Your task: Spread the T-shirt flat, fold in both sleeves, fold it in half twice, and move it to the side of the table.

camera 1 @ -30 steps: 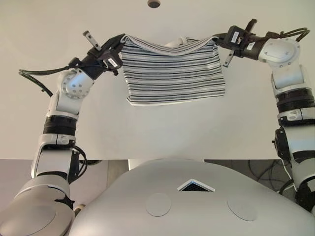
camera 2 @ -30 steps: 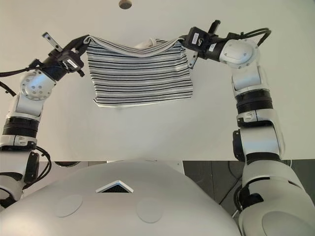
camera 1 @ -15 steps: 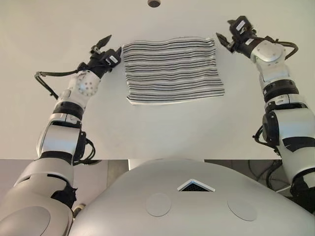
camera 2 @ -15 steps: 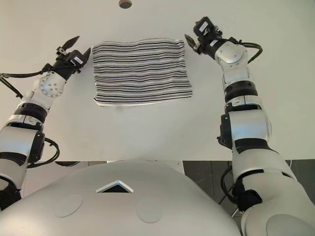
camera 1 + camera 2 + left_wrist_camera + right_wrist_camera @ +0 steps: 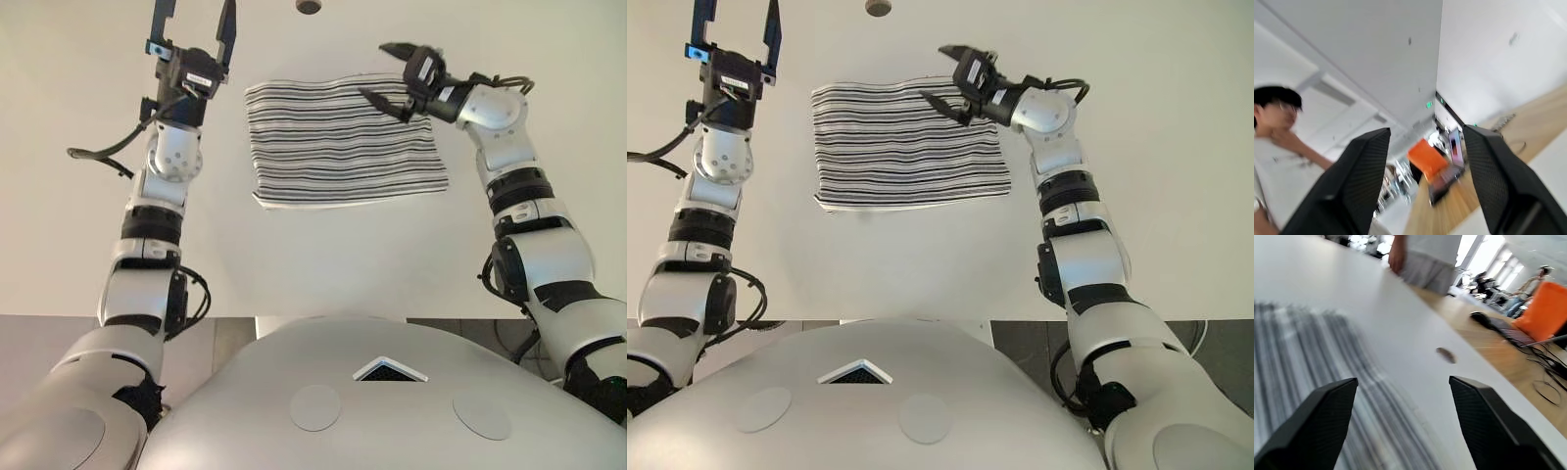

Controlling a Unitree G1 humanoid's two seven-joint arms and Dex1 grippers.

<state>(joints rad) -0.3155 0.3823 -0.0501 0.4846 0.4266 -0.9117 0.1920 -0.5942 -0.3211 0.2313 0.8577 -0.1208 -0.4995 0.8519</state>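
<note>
T-shirt: black/white striped, folded to a rough rectangle, lying flat on white table, far-centre of the tabletop. Edges fairly straight; near edge runs a bit slanted, near-left corner shows a thicker white hem. Slight ripples across the top layer.

L gripper: raised, fingers pointing up and away from the table, wide open, nothing held. Sits to the left of the shirt's far-left corner, apart from the cloth. L wrist cam agrees: both black fingers spread w/ a clear gap between them.

R gripper: over the shirt's far-right corner area, pointing in toward the shirt's centre line. Fingers spread wide, nothing between them. Cannot tell whether the lower fingertip touches the fabric or is just above it. R wrist cam: both fingers apart, striped cloth below and to one side, bare table beyond.

Other: small round dark spot in the tabletop past the shirt's far edge, also seen from R wrist cam
</note>
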